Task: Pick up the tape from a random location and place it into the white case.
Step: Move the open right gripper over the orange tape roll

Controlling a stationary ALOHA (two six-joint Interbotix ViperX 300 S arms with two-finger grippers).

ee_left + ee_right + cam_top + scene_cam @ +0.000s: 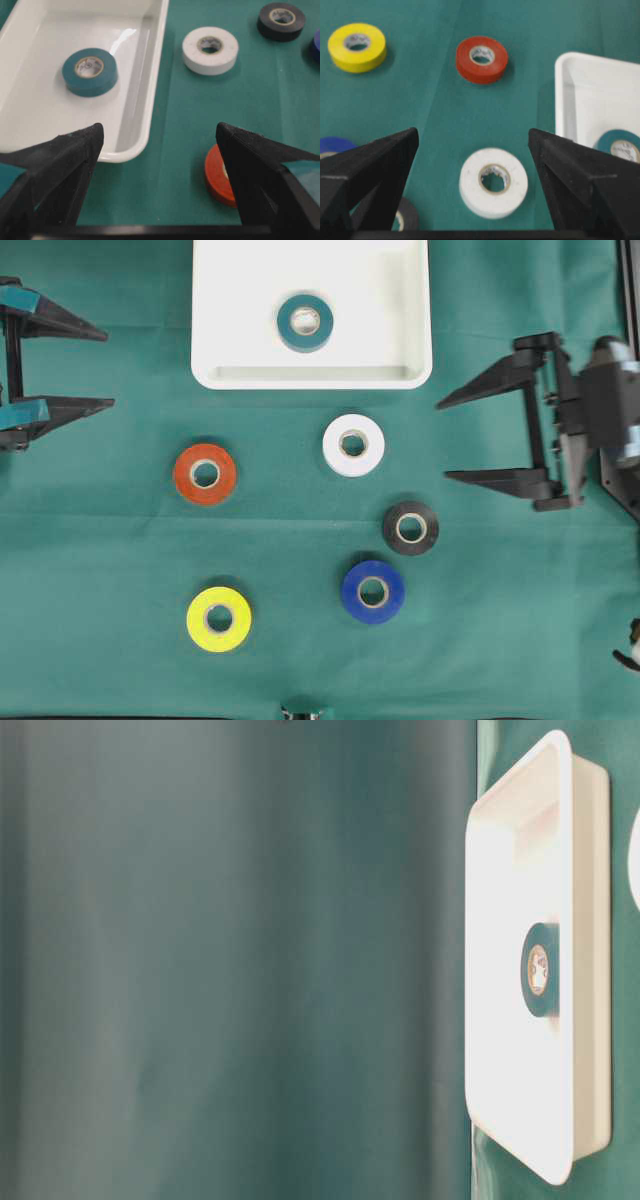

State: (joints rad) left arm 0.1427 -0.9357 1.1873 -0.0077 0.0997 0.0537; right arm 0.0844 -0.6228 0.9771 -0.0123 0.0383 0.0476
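The white case (310, 378) lies at the top middle of the green cloth with a teal tape roll (305, 322) flat inside it. On the cloth lie white tape (353, 445), orange-red tape (205, 474), black tape (410, 528), blue tape (372, 591) and yellow tape (219, 619). My left gripper (108, 368) hangs open at the left edge, holding nothing. In its wrist view the case (40, 100) is ahead on the left. My right gripper (443, 440) is open and empty at the right, its jaws framing the white tape (493, 182) from a distance.
The table-level view shows the case (590, 960) with the teal roll (540, 970) against a blurred green backdrop. Green cloth covers the whole table. A small dark fixture (300, 712) sits at the front edge.
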